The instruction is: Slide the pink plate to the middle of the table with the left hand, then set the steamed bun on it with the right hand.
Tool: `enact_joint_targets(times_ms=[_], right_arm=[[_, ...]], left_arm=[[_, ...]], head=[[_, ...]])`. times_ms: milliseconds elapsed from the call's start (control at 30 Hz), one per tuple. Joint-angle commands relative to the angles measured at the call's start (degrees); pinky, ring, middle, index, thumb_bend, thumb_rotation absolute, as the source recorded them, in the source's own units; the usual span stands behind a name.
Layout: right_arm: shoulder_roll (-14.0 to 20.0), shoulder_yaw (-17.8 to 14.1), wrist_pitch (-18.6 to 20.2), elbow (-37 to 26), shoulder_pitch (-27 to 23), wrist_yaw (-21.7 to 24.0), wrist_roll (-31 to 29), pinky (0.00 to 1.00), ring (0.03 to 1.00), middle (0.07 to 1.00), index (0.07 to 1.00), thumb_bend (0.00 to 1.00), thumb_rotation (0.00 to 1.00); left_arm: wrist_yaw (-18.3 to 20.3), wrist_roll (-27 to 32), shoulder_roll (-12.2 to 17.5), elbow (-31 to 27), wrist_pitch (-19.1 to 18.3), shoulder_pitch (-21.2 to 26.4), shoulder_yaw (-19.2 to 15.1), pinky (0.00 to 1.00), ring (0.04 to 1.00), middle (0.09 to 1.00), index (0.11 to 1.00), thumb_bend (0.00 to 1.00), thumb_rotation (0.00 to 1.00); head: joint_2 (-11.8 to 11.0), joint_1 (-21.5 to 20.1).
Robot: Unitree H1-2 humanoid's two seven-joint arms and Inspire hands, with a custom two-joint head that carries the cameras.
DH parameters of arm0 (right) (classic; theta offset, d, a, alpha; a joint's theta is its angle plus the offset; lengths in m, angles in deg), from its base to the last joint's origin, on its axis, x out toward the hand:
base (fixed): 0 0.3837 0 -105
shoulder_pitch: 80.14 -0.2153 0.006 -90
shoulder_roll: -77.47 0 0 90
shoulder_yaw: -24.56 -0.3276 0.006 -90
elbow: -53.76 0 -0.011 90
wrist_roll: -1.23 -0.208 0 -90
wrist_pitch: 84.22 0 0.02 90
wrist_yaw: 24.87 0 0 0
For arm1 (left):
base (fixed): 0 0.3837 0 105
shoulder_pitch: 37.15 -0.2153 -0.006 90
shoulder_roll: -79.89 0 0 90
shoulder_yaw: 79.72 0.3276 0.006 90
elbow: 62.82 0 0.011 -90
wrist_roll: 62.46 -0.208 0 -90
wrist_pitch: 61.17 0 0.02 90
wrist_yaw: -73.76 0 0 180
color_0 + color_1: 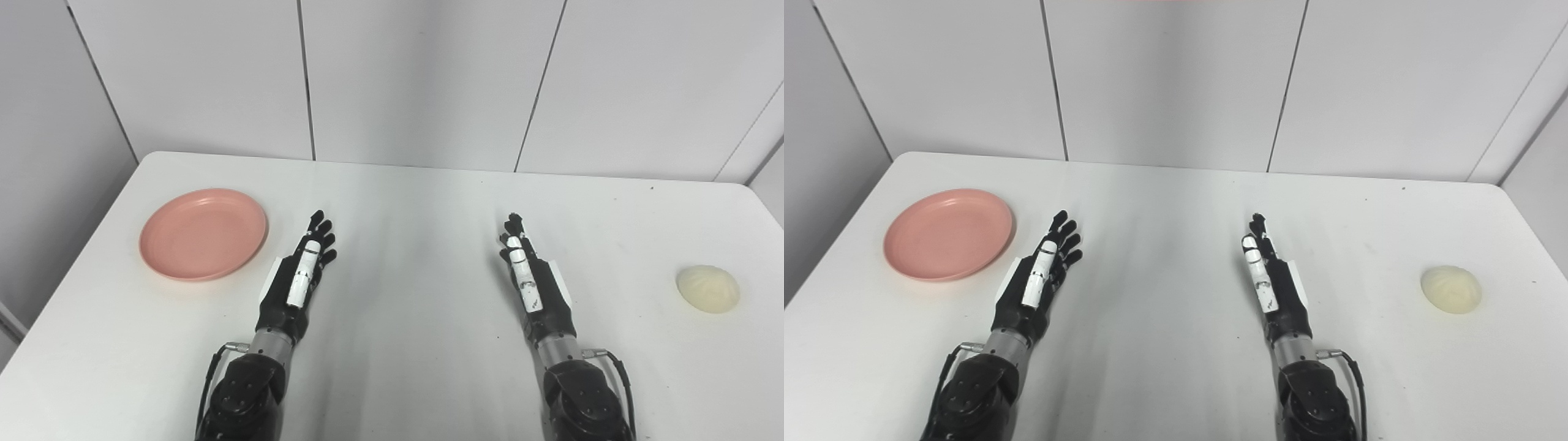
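White panelled walls behind; white table (404, 202) filling the view, bare through the centre. Looking down from head height at both arms coming in from the bottom edge.

Sitting at far left, near the table's left edge: pink plate (203, 234), upright, nothing on it. Lying well off the middle, so the slide not yet begun. Resting at far right: steamed bun (708, 288), pale, domed, alone on the surface, well apart from the plate and from either hand.

Extending forward just beside the plate's right rim, not touching it: left hand (300, 274), fingers stretched out and apart, grasping nothing. Probably placed there because the plate is this hand's job: near enough to hook or press the rim and drag it rightward.

Waiting right of centre: right hand (528, 277), turned edge-on, fingers straight and unclenched, holding nothing. Standing well short of the bun, presumably so as to leave the middle free until the plate arrives. Hovering or resting on the table for both hands: hard to tell from this angle.

Reading the stage as the very start. Next move calling for the left hand to reach the rim and push sideways with light downward pressure; shallow rim likely letting fingers slip off.
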Motion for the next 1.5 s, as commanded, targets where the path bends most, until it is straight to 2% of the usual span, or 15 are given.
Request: enact_joint_targets(times_ms=[0, 833, 933, 967, 1000, 1100, 1233, 1467], right_arm=[[-0.28, 0.25, 0.74, 0.5, -0.56, -0.07, 0.36, 0.97, 0.968, 0.989, 0.999, 0.33, 1.0], [-0.3, 0.11, 0.73, 0.89, -0.65, 0.11, -0.05, 0.98, 0.973, 0.993, 1.0, 0.35, 1.0], [0.22, 0.0, 0.03, 1.48, -0.57, 0.69, -0.46, 0.98, 0.972, 0.992, 1.0, 0.33, 1.0], [0.43, -0.04, -0.07, 1.57, -0.54, 0.99, -0.68, 0.98, 0.98, 0.996, 1.0, 0.32, 1.0], [0.76, -0.19, -0.04, 1.6, -0.48, 1.31, -1.02, 0.99, 0.98, 0.997, 1.0, 0.32, 1.0], [1.67, -0.82, -0.46, 1.84, -0.4, 2.17, -2.27, 1.0, 0.992, 1.0, 1.0, 0.29, 1.0], [2.79, -1.33, -2.67, 3.1, -0.49, 3.8, -3.91, 1.0, 0.995, 1.0, 1.0, 0.24, 1.0], [3.23, -1.79, -3.29, 4.08, -0.67, 4.53, -4.96, 1.0, 0.999, 1.0, 1.0, 0.19, 1.0]], left_arm=[[0.31, 0.06, 0.11, 1.58, -3.61, -0.88, 0.25, 0.99, 0.978, 0.989, 1.0, 0.36, 1.0], [0.3, 0.21, -0.07, 2.1, -3.59, -0.71, 0.18, 0.99, 0.978, 0.986, 1.0, 0.37, 1.0], [0.16, -0.28, -0.36, 3.21, -2.74, -0.56, 0.54, 0.99, 0.977, 0.987, 1.0, 0.37, 1.0], [0.12, -0.45, -0.44, 3.6, -2.48, -0.47, 0.68, 1.0, 0.978, 0.99, 1.0, 0.37, 1.0], [0.03, -0.63, -0.69, 4.36, -2.02, -0.25, 0.87, 1.0, 0.979, 0.991, 1.0, 0.37, 1.0], [-0.54, -1.27, -1.53, 6.8, -0.83, 0.59, 1.39, 1.0, 0.982, 0.994, 1.0, 0.38, 1.0], [-1.54, -2.19, -2.44, 10.23, 0.77, 1.88, 1.81, 1.0, 0.986, 0.996, 1.0, 0.39, 1.0], [-1.38, -1.8, -2.87, 14.48, 3.52, 3.41, 1.97, 1.0, 0.991, 0.996, 1.0, 0.38, 1.0]], head=[[-0.01, 0.02], [-0.42, 0.29], [-1.79, 4.69], [-1.79, 4.69], [-2.76, 7.44], [-4.24, 10.77], [-6.16, 13.68], [-7.18, 14.14]])
